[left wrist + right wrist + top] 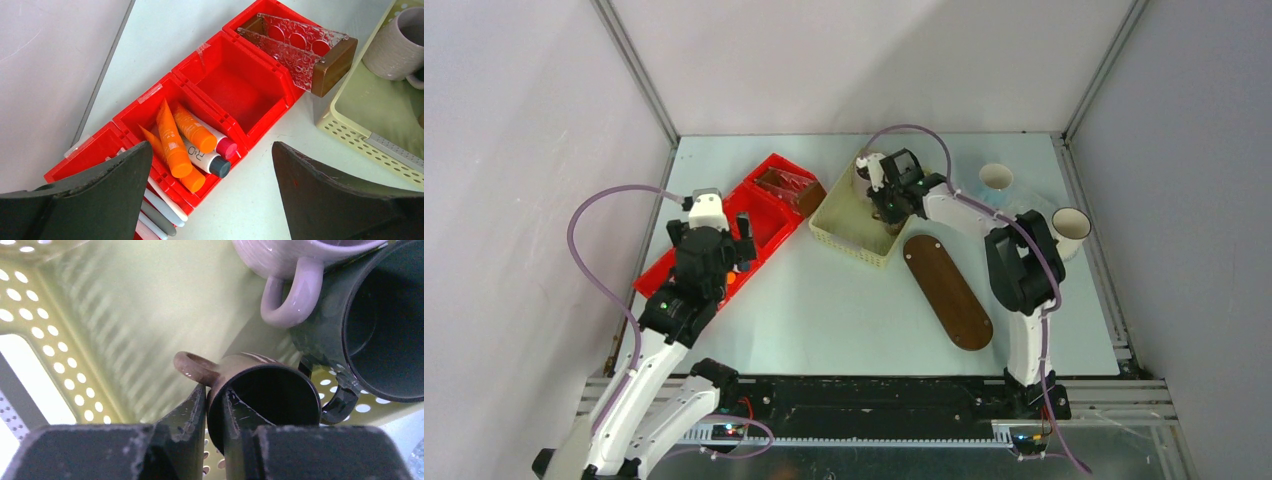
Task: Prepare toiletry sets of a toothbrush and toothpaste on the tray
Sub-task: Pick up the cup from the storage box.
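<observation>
In the right wrist view, my right gripper (214, 391) is shut on the rim of a small dark brown mug (270, 390). One finger is inside it and the other is outside by the handle. A mauve-grey mug (292, 295) and a dark green mug (380, 325) stand just beyond, all inside the pale yellow basket (125, 315). My left gripper (211, 145) hangs open over the red bin (235, 85), above orange toothpaste tubes (172, 142), a white tube (202, 156) and slim toothbrushes (160, 202). The dark brown oval tray (947, 290) lies bare near my right arm.
A clear dimpled holder with a wooden end (300, 45) rests across the bin's far compartment. Two white cups (996, 177) (1072, 225) stand at the back right. The basket (854, 225) sits between the bin (769, 205) and the tray. Walls close in the table on three sides.
</observation>
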Robot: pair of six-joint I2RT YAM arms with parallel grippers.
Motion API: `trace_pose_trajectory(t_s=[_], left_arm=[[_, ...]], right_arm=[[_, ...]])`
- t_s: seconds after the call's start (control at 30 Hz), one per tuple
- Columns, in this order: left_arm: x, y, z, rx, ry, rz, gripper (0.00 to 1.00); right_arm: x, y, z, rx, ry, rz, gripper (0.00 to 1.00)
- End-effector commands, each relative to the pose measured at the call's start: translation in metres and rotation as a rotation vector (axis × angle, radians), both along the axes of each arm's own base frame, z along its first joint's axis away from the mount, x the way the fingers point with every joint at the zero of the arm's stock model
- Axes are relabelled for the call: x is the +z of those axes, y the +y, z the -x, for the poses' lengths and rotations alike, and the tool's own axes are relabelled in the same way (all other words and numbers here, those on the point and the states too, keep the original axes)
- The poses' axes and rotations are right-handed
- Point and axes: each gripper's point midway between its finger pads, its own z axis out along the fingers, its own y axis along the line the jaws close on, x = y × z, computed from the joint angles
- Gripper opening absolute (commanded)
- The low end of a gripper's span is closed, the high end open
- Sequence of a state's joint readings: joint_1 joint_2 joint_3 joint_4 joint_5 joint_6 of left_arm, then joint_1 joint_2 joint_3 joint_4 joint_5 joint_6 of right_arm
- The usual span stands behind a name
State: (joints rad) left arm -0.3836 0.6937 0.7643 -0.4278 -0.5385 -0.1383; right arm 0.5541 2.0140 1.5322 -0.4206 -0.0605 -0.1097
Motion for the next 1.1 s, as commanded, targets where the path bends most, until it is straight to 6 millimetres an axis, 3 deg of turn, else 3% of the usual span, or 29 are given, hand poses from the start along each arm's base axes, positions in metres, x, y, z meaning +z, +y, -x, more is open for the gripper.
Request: trace_pose_trajectory(t_s=[0.0,0.23,0.33,0.57,0.7,0.8,0.9,1.07], left_arm=[[0.006,0.000,-0.003,-0.003,-0.029,0.000,0.96],[0.004,-0.001,-0.004,-0.007,-0.024,0.000,0.96],[0.004,-0.001,-0.005,-0.009,-0.021,0.000,0.96],[0.004,-0.002,-0.004,-0.013,-0.024,0.002,0.96],[0.003,-0.002,-0.004,-0.015,-0.022,0.001,0.97],[0.003,-0.002,-0.005,-0.016,-0.024,0.001,0.97],[0.002,-0.004,-0.005,-0.022,-0.022,0.002,0.97],[0.000,-0.004,-0.006,-0.020,-0.014,-0.003,0.96]], right_arm=[[0.031,0.008,-0.008,0.057,-0.063,0.002,0.11],[0.081,0.009,0.008,0.143,-0.159,0.024,0.00],[0.107,0.002,0.016,0.162,-0.208,0.032,0.00],[0.139,-0.026,0.046,0.257,-0.280,0.101,0.00],[0.138,-0.046,0.068,0.344,-0.306,0.167,0.00],[0.122,-0.061,0.086,0.452,-0.301,0.240,0.00],[0.117,-0.072,0.096,0.531,-0.321,0.265,0.00],[0.090,-0.088,0.099,0.580,-0.285,0.290,0.00]])
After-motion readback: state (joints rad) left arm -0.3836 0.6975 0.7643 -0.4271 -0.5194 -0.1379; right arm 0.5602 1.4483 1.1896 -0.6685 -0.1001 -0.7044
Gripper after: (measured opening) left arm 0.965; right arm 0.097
